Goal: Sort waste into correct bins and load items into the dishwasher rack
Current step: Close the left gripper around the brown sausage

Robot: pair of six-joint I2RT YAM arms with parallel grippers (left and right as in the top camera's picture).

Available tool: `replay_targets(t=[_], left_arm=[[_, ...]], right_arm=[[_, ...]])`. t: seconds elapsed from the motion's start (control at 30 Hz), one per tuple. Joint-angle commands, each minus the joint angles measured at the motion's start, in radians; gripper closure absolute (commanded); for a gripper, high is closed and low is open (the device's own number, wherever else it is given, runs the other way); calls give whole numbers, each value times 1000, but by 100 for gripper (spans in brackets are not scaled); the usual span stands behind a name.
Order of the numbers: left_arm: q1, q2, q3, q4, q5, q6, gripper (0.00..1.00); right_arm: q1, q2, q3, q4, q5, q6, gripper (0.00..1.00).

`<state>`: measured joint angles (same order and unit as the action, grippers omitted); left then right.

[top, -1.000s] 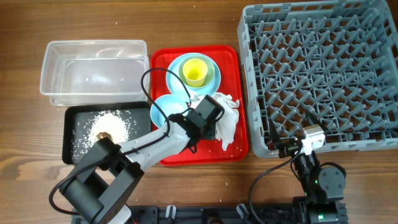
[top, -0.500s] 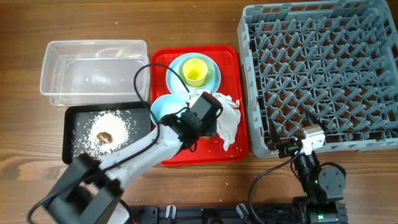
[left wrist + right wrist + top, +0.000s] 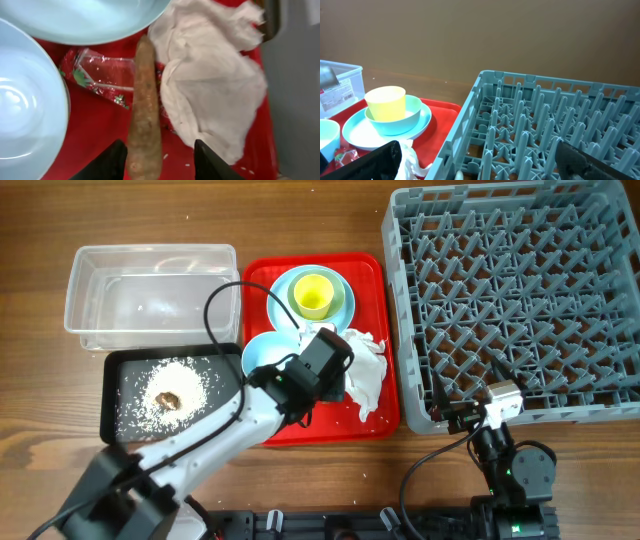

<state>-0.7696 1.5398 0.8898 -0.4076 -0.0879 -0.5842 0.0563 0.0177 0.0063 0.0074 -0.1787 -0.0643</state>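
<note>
Brown sausage-like stick (image 3: 144, 115) flat on red tray (image 3: 95, 145), wedged between red wrapper (image 3: 100, 75) and napkin (image 3: 210, 85). Probably light, firm, maybe greasy; best pinched across mid-length. Left tool (image 3: 160, 152) released, straddling near end, no clamp yet. Right tool (image 3: 475, 162) released wide, empty, by dishwasher rack (image 3: 545, 125).

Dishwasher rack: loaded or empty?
Empty, as far as overhead shows: the rack has only bare pegs; the yellow cup sits stacked on the red tray.
</note>
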Motion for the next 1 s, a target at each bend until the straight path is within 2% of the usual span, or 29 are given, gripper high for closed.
replay_targets(t=[0.0,0.2,0.37,0.53,0.77,0.97], left_arm=[[-3,80,12,5,-14,1,54],[-3,143,12,38,-14,1,52],[-3,167,12,38,-14,2,56],[-6,211,12,46,-14,1,56],[-6,235,12,57,-13,1,72],[-6,183,14,56,-14,1,80]], right_arm=[[6,-1,-1,6,1,12,0],[6,-1,-1,6,1,12,0],[6,-1,-1,6,1,12,0],[6,-1,-1,6,1,12,1],[6,-1,-1,6,1,12,0],[6,-1,-1,6,1,12,0]])
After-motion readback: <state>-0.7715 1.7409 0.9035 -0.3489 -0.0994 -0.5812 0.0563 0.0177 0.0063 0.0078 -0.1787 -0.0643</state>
